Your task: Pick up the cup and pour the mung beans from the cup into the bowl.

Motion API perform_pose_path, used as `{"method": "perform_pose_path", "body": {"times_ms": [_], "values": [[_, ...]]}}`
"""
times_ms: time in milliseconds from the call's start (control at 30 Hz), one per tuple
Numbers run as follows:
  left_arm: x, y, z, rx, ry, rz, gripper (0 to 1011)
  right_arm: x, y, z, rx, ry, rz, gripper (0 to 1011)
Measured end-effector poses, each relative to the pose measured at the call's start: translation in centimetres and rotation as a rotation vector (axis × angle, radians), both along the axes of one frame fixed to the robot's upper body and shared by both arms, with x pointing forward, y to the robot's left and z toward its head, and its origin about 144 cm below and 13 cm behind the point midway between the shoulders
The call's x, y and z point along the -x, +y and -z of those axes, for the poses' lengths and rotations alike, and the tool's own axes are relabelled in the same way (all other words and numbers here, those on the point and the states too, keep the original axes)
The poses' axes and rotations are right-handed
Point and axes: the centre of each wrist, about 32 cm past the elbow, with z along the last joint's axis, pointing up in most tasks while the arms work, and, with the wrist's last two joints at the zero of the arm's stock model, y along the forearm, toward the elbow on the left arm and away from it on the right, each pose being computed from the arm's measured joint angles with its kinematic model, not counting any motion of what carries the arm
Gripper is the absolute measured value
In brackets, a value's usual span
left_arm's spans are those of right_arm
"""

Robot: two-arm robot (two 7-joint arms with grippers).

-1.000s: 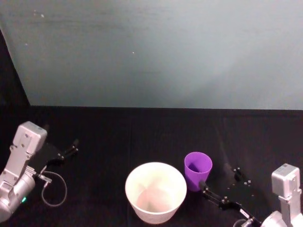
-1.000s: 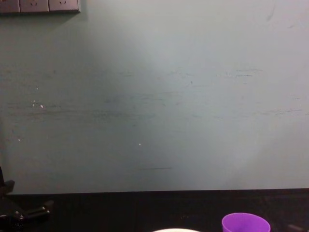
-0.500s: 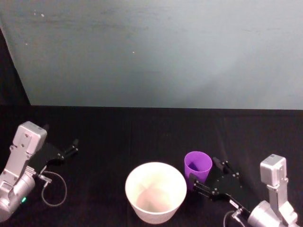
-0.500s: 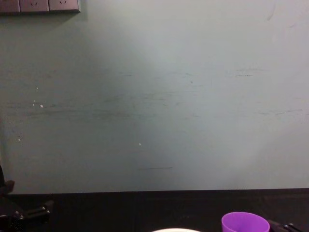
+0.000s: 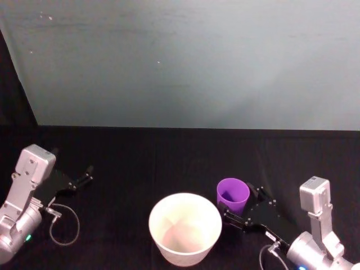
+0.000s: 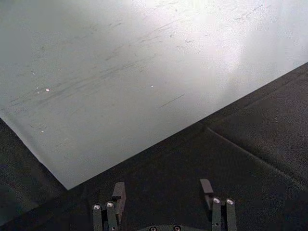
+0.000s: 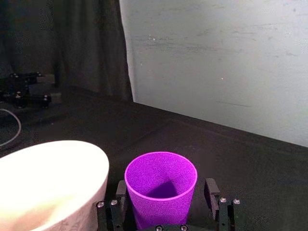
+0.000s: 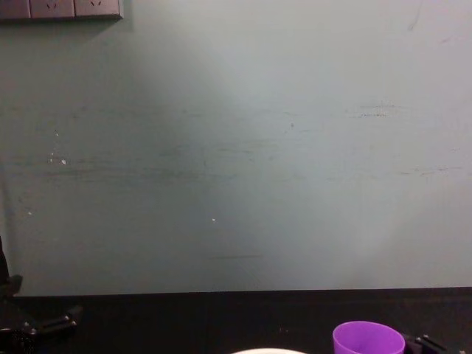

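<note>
— Containers?
— Purple cup (image 5: pixel 233 194) upright on black counter (image 5: pixel 140 157), just beside white bowl (image 5: pixel 185 228), at its two o'clock. Shadowed inside; contents hard to tell.
— Hands?
— Wide right hand (image 7: pixel 164 188) straddling cup from five o'clock; wide left hand (image 5: pixel 84 177) parked at nine o'clock.

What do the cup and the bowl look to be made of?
Cup: probably plastic, smooth and matte; even bright purple, thin rolled rim. Bowl: pale white, dull, faintly grained wall; plastic, paper or ceramic, I cannot tell. The right gripper straddles the cup; the left gripper rests far left.
</note>
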Motion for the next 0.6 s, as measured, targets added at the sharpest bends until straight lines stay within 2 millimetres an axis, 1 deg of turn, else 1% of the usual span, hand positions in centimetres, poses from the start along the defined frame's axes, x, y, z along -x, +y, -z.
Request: {"method": "perform_pose_path", "body": {"times_ms": [600], "values": [[0.0,0.0,0.0,0.0,0.0,0.0,1003,-0.5,0.76,-0.37,-0.003,0.002,-0.007,1000]]}}
